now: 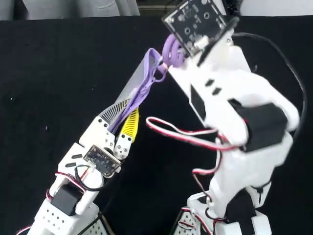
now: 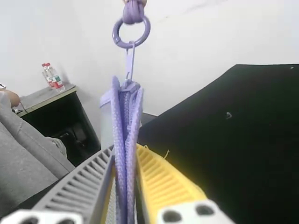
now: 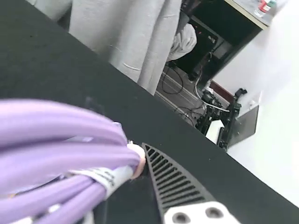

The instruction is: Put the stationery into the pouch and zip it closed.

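The purple pouch (image 1: pixel 138 89) hangs in the air, stretched between both arms above the black table (image 1: pixel 54 73). My left gripper (image 1: pixel 123 116) is shut on the pouch's lower end, which sits edge-on (image 2: pixel 125 135) between its grey and yellow fingers (image 2: pixel 161 182). The zipper's ring pull (image 2: pixel 131 31) stands at the pouch's upper end, tied to a purple cord loop (image 1: pixel 172 49). My right gripper (image 1: pixel 174 55) is shut on that cord loop (image 3: pixel 56 154), beside its black finger (image 3: pixel 173 186).
The right arm's white body (image 1: pixel 234 107) rises over the table's right half, with red and white wires (image 1: pixel 186 134) looping off it. Grey cloth (image 1: pixel 78 7) hangs behind the table's far edge. Bare black tabletop lies to the left.
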Controlling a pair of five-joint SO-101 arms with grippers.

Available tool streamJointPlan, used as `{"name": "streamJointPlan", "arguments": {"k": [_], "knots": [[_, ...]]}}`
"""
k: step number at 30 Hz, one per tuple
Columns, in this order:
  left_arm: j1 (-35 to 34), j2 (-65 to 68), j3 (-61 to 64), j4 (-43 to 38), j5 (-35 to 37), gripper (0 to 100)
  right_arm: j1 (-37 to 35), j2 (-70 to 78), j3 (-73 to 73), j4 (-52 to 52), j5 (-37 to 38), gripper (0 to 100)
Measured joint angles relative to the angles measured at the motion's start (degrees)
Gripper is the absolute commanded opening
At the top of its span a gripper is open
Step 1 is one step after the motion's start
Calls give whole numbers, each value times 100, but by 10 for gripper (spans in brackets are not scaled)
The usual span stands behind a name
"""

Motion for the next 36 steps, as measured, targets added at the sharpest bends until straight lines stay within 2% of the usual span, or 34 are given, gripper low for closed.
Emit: {"name": "streamJointPlan", "arguments": {"k": [12, 20, 24, 29, 36], "knots": [[-44, 0, 0, 0, 44, 26, 141, -9, 2479, -2576, -18, 11], [-79, -9, 18, 9, 53, 26, 756, -9, 3710, -4422, -18, 11], [-79, -9, 18, 9, 53, 26, 782, -18, 4211, -5160, -18, 11], [-79, -9, 18, 9, 53, 26, 985, 422, 4264, -5538, -18, 11], [-79, 0, 18, 9, 53, 26, 1266, 1969, 3481, -5582, -9, 11]]}}
